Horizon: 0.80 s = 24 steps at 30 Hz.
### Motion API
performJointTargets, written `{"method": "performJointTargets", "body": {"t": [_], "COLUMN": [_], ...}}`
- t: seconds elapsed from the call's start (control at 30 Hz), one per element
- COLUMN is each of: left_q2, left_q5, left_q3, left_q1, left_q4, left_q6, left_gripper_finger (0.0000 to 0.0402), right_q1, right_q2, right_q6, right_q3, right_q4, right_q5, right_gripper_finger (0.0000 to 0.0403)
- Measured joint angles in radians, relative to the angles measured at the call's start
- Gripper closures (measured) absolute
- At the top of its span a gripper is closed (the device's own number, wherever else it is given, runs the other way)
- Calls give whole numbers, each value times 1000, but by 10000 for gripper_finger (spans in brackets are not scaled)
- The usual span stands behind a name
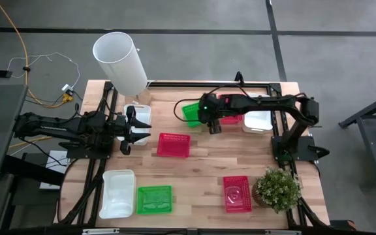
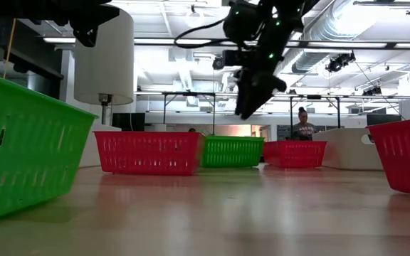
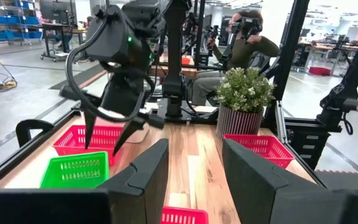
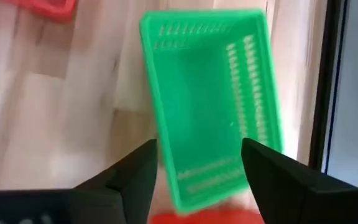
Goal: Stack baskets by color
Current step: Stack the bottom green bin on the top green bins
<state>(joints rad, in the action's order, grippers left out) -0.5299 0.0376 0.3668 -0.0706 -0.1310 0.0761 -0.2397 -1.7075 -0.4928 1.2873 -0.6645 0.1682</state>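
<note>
Two pincers are seen over the surface – the right pincer (image 1: 213, 128) is held with fingers spread wide, empty, just above the green basket (image 1: 190, 112) at 12 o'clock, beside a red basket (image 1: 230, 109). At 9 o'clock the left pincer (image 1: 132, 127) is parked part open, empty, over a white basket (image 1: 138, 116)

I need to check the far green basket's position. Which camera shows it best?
The right wrist view: the green basket fills the picture below the open right gripper. From above the arm partly hides it; the low and left wrist views show its side.
</note>
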Motion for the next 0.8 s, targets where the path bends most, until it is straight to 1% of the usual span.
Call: {"method": "performJointTargets", "body": {"t": [0.07, 0.13, 0.23, 0.3, 0.47, 0.6, 0.7, 0.8], "left_q2": [0, 0, 0, 0, 0, 0, 0, 0], "left_q5": [0, 0, 0, 0, 0, 0, 0, 0], "left_q3": [0, 0, 0, 0, 0, 0, 0, 0], "left_q1": [0, 0, 0, 0, 0, 0, 0, 0], "left_q4": [0, 0, 0, 0, 0, 0, 0, 0], "left_q6": [0, 0, 0, 0, 0, 0, 0, -13], "left_gripper_finger": [261, 261, 261, 261, 261, 261, 261, 261], "right_q1": [-16, -31, -30, -20, 19, 78, 129, 167], "right_q2": [23, 53, 115, 175, 352, 466, 503, 506], "right_q6": [56, 98, 119, 141, 253, 337, 374, 422], "right_q3": [-14, -64, -181, -270, -482, -643, -736, -789], "right_q4": [-16, -5, 61, 147, 440, 766, 1022, 1208], "right_q5": [-39, -101, -120, -136, -212, -242, -238, -192], "right_gripper_finger": [178, 179, 194, 210, 251, 279, 298, 322]}}
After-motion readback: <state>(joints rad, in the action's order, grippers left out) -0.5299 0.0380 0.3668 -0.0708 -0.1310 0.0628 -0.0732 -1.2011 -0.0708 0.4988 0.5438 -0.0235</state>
